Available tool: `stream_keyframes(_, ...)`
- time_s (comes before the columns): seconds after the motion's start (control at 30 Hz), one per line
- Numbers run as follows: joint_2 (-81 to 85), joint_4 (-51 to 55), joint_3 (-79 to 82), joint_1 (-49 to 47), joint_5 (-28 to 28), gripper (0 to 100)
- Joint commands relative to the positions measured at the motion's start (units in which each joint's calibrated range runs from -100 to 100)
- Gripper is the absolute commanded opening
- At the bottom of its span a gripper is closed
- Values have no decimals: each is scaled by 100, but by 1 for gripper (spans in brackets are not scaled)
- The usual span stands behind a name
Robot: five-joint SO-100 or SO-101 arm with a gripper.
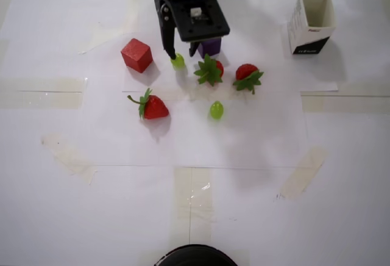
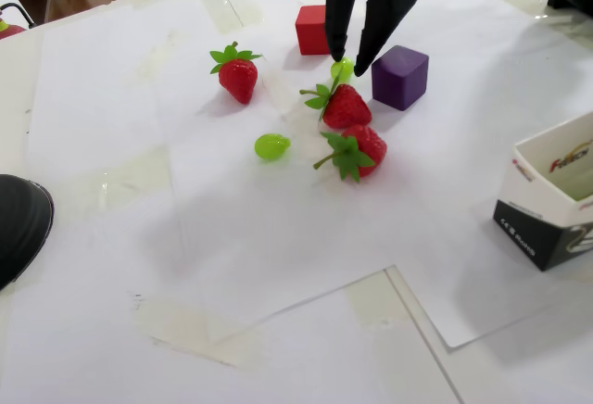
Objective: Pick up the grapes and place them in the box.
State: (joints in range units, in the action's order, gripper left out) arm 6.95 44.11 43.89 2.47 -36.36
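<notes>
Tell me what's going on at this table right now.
A black robot arm has its gripper open and lowered around a small green grape that sits between the red cube and the purple cube, just behind a strawberry. The grape is on the paper, not lifted. A second grape lies loose nearer the middle. The white box stands open off to the side, with no grape visible inside.
</notes>
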Motion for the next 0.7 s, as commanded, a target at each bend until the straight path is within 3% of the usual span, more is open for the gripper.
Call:
stream_keyframes(0.0,319,-187,11,62,-29,13)
stream_keyframes(0.67,-93,-449,129,231,-54,13)
